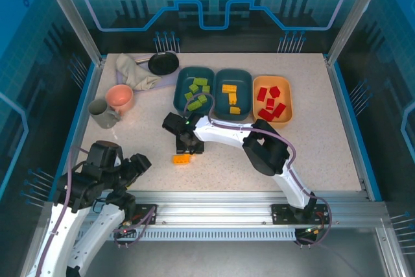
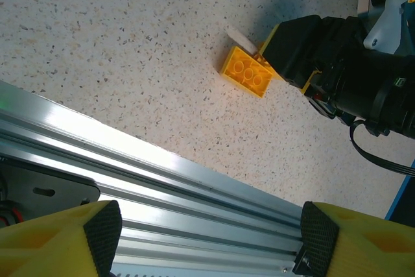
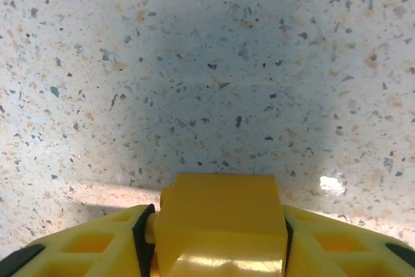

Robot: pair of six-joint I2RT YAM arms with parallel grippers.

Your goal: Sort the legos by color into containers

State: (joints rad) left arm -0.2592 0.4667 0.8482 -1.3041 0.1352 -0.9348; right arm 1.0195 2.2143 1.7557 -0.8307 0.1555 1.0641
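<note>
Left gripper (image 2: 209, 233) hangs near the aluminium rail (image 2: 194, 180), jaws apart. Mid-table, a small yellow-orange oblong plastic lego brick (image 2: 247, 71) sits between the right gripper (image 1: 189, 143) pads. Likely light, rigid and slick, so its flat opposite sides suit best.

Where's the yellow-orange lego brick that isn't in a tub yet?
In the top view, the yellow-orange oblong plastic lego brick lies on the speckled table, left of centre, between the right gripper's fingers.
</note>
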